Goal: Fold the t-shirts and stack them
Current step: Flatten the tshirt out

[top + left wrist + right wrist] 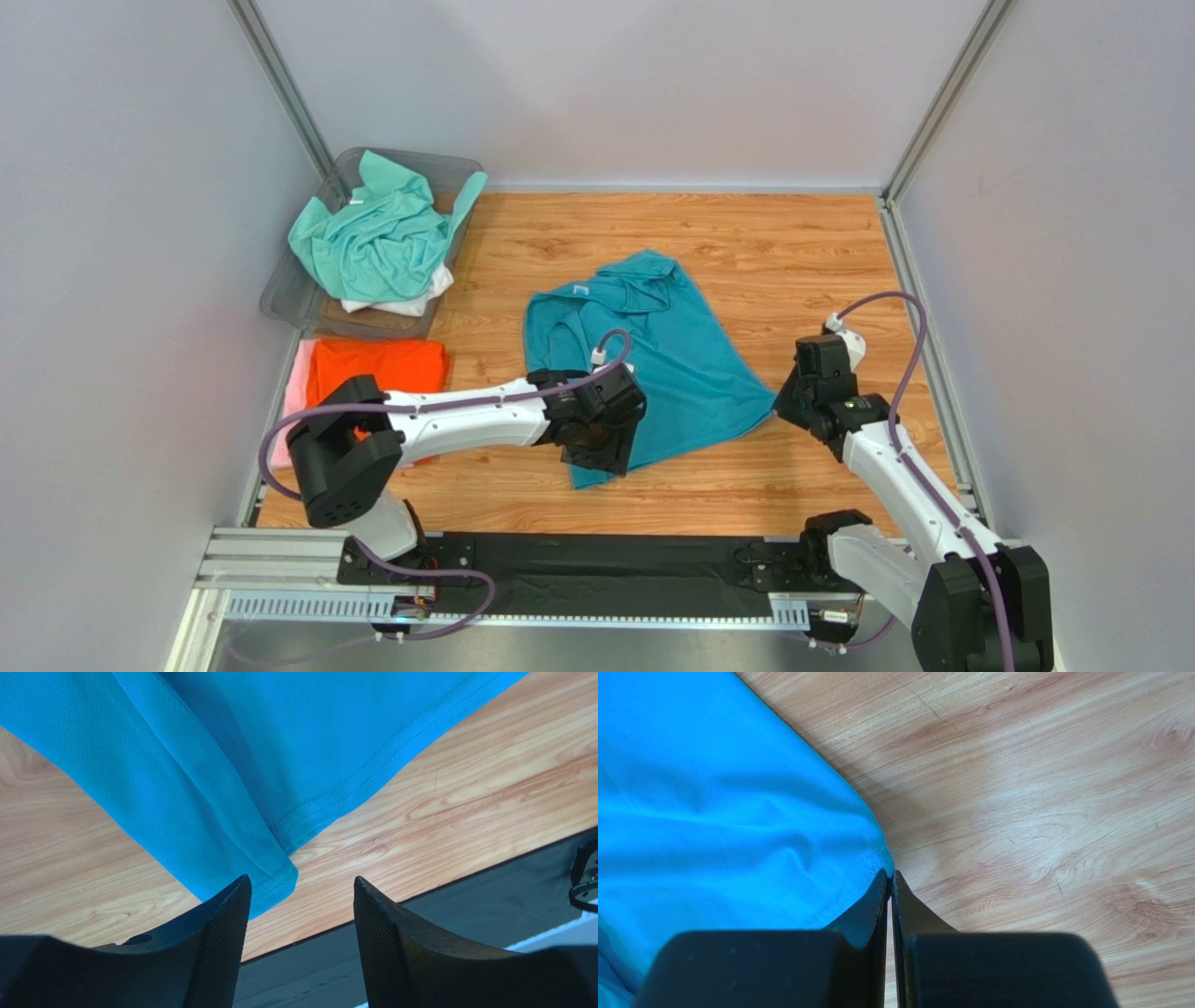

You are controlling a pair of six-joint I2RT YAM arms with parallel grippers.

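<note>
The teal-blue t-shirt [652, 343] lies spread and rumpled on the middle of the wooden table. My left gripper [606, 437] hovers over its near left corner. In the left wrist view the gripper [300, 882] is open and empty, with the shirt's hem corner [277, 875] just beyond the left fingertip. My right gripper [783, 402] is at the shirt's near right corner. In the right wrist view the gripper [890, 875] is shut, pinching the very tip of that corner of the shirt [738, 812].
A clear grey bin [298, 290] at the back left holds a crumpled mint-green shirt [379, 238] over a white one [411, 298]. A folded orange shirt [376, 367] lies on a pale pink one [298, 392] at the left edge. White walls surround the table.
</note>
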